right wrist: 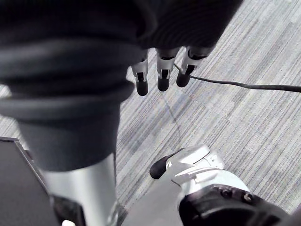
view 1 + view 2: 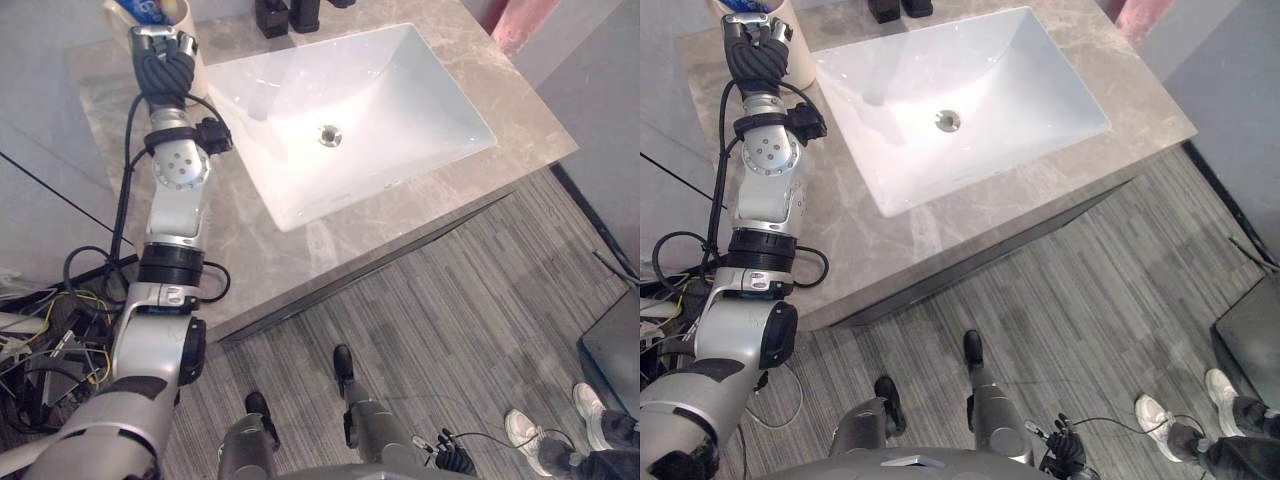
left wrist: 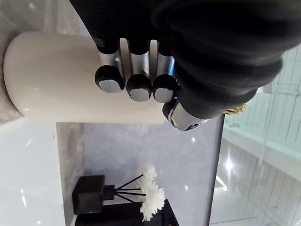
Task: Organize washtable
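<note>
A cream cup (image 3: 56, 61) stands at the far left corner of the grey marble washtable (image 2: 260, 240), with a blue item (image 2: 150, 10) sticking out of it. My left hand (image 2: 162, 52) is stretched out to the cup (image 2: 800, 55). Its fingers (image 3: 136, 87) are curled in, with the dark tips turned back and the knuckles against the cup's side, not wrapped round it. My right hand (image 1: 162, 75) hangs low over the carpet floor with relaxed fingers and holds nothing.
A white rectangular sink (image 2: 400, 90) fills the middle of the washtable. A black faucet and a black diffuser with white flowers (image 3: 117, 197) stand along the back edge. A person's white shoes (image 2: 530, 430) and a dark box (image 2: 615, 350) are on the floor at the right.
</note>
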